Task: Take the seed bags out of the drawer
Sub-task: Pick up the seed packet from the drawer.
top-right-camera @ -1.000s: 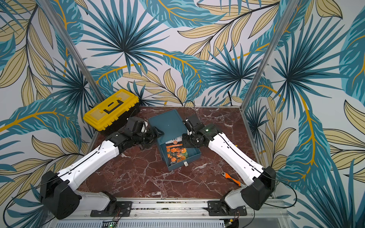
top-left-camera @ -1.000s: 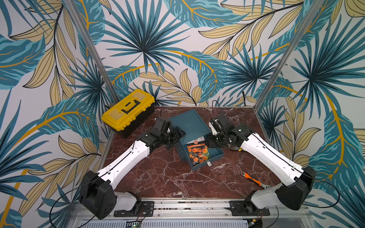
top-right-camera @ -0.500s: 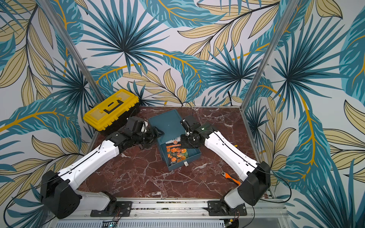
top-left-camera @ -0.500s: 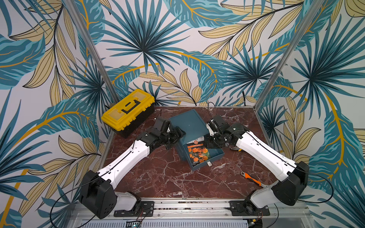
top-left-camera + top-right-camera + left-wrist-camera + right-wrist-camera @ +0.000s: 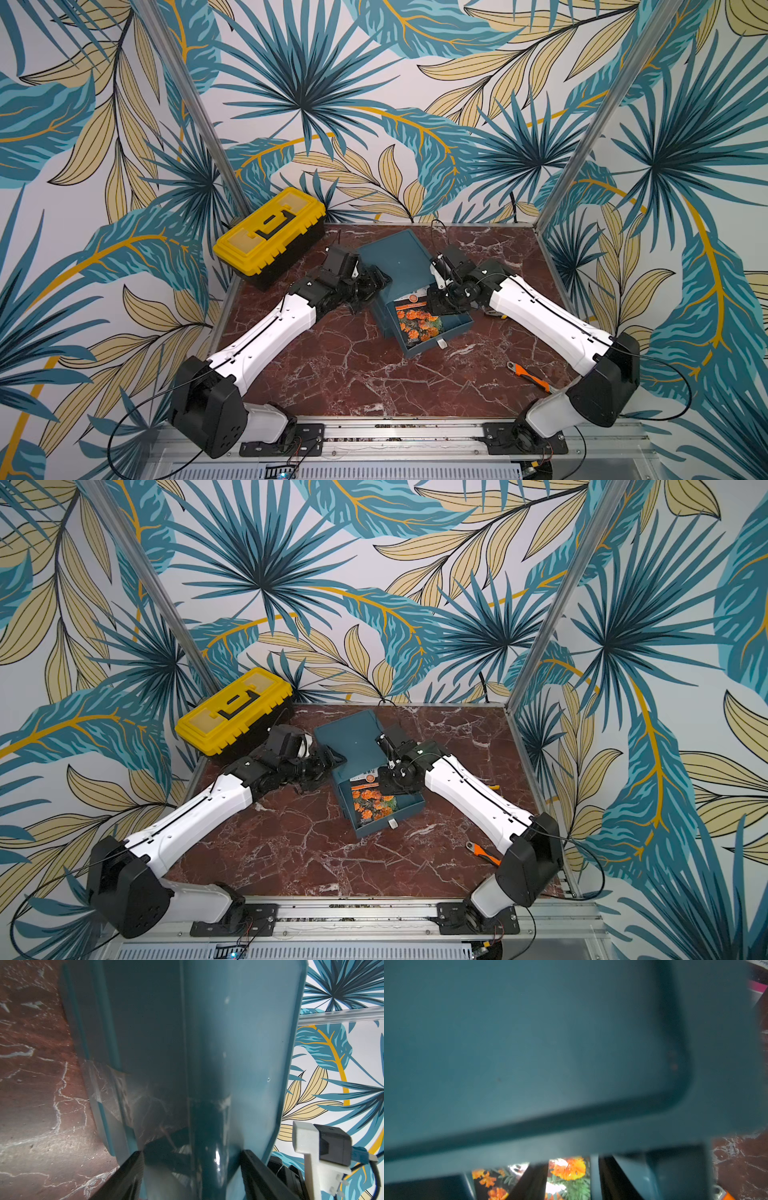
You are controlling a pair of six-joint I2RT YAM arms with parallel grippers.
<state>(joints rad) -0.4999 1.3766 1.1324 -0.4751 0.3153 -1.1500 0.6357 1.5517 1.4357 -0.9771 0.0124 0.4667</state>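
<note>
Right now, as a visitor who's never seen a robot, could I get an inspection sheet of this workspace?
Surface: red-brown marbled table.
Job's things: teal drawer unit, drawer pulled open; seed bag with orange flowers lying inside.
Clutter: yellow toolbox at the back-left corner; orange-handled tool by the right arm's base.
Claws: left claw against the unit's side, grip unclear; right claw over the drawer's inner end, jaws apart.
Cables: thin black cable along each arm; loops beside both bases.
Surroundings: leaf-print walls, metal posts, front rail.
</note>
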